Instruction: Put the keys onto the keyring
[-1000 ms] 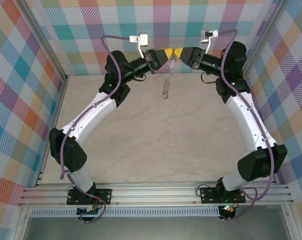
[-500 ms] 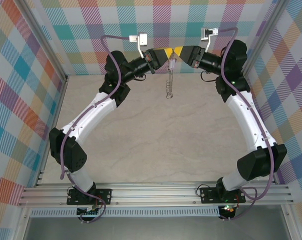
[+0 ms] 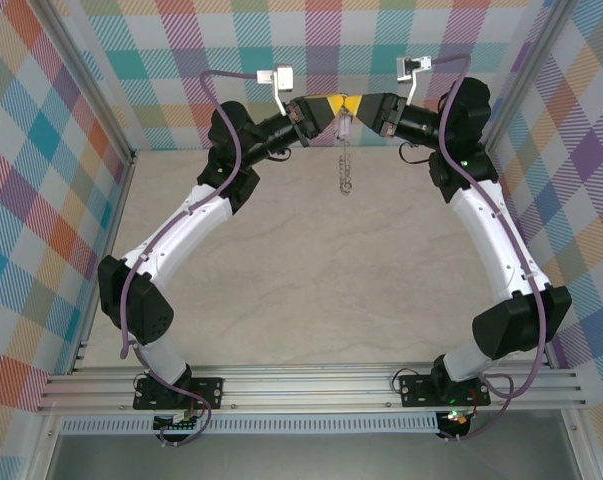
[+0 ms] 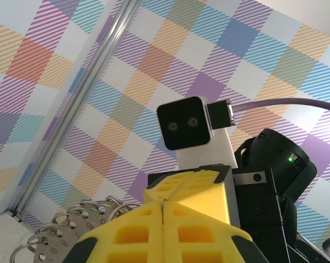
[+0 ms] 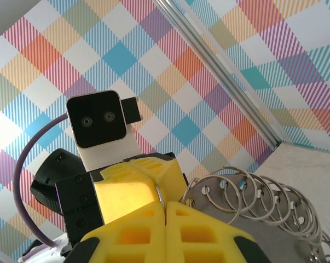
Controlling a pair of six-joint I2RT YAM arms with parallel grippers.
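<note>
High at the back wall my left gripper and right gripper meet tip to tip. Both are shut, and each pinches a thin silvery ring edge between its yellow fingers. From that spot the grey keyring hangs straight down over the table. Its linked rings show in the left wrist view and the right wrist view. A small pale lilac piece, apparently the key, sits just under the fingertips; I cannot tell how it is attached.
The plaid back wall stands right behind both grippers. A metal corner post runs along the wall. The beige table lies below, bounded by plaid side walls.
The hanging chain's lower end has swung to the right and now hangs straighter. The right gripper has shifted slightly left and up, closing on the left one.
</note>
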